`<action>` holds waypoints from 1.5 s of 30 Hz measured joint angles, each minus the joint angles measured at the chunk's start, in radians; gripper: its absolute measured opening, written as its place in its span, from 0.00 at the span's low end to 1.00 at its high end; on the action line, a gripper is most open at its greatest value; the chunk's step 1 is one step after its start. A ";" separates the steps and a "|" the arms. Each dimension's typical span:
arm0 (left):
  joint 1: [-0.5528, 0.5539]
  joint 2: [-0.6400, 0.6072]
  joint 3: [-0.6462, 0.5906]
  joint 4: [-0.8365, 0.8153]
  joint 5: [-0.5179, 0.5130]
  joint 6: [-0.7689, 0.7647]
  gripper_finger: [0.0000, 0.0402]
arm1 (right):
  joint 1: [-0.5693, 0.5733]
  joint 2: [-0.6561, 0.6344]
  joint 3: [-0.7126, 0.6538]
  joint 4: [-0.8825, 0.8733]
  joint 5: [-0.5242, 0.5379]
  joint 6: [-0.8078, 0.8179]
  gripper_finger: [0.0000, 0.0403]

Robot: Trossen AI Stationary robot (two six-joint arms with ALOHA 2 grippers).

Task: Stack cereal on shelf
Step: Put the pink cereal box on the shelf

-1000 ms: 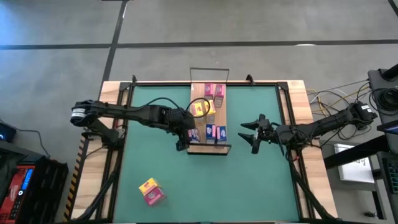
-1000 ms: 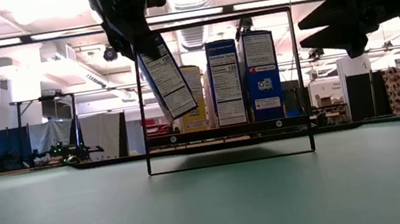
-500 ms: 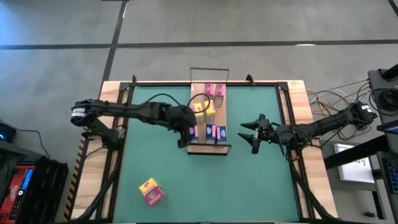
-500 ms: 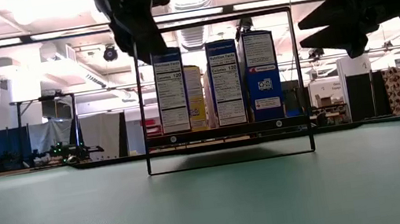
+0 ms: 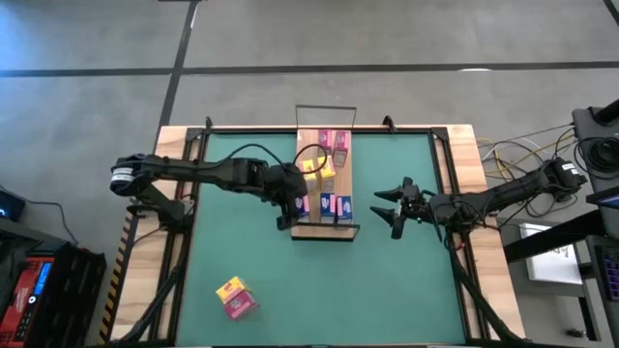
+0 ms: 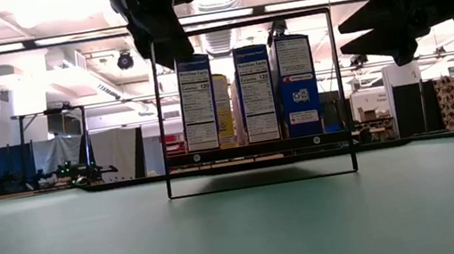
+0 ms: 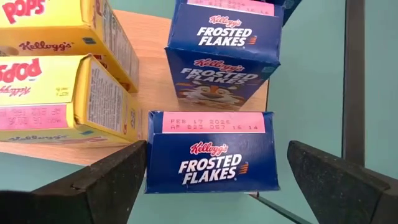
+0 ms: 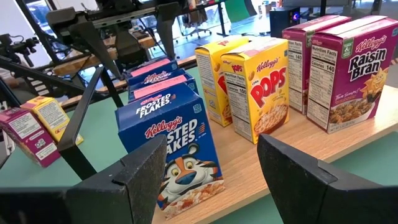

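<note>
1. Fingers (image 7: 112, 183) of the left gripper (image 5: 287, 205) stand spread apart, released, on either side of a blue Frosted Flakes box (image 7: 211, 152) without touching it.
2. That box stands upright on the shelf (image 5: 325, 174), at the end toward 6 o'clock in the high view, on the side toward 9 o'clock.
3. The shelf is a narrow light-wood board near the table's (image 5: 387, 280) far edge at 12 o'clock, with thin black wire rails (image 6: 250, 101) at its short ends.
4. Right gripper (image 5: 392, 209) hovers just off the shelf toward 3 o'clock, its fingers (image 8: 301, 180) spread wide and holding nothing.
5. Only the right wrist view shows the row's labels: blue Frosted Flakes, yellow Pops boxes (image 8: 264, 87), then magenta Raisin Bran boxes (image 8: 348, 71).
6. Only the low view shows the boxes standing straight, nutrition panels facing the camera, three abreast between the rails.
7. The high view shows two loose boxes (image 5: 235, 296), yellow and pink, lying on the table toward 7 o'clock, well apart from the shelf.
</note>
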 joint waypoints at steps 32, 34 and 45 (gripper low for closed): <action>0.006 0.000 0.150 -0.211 -0.031 -0.192 0.92 | 0.000 0.000 0.000 0.000 0.000 0.000 0.60; 0.008 0.001 0.156 -0.214 -0.047 -0.283 0.92 | 0.000 0.000 0.000 0.000 0.000 0.000 0.60; 0.011 0.001 0.143 -0.219 -0.119 -0.975 0.92 | 0.000 0.000 0.000 0.000 0.000 0.000 0.60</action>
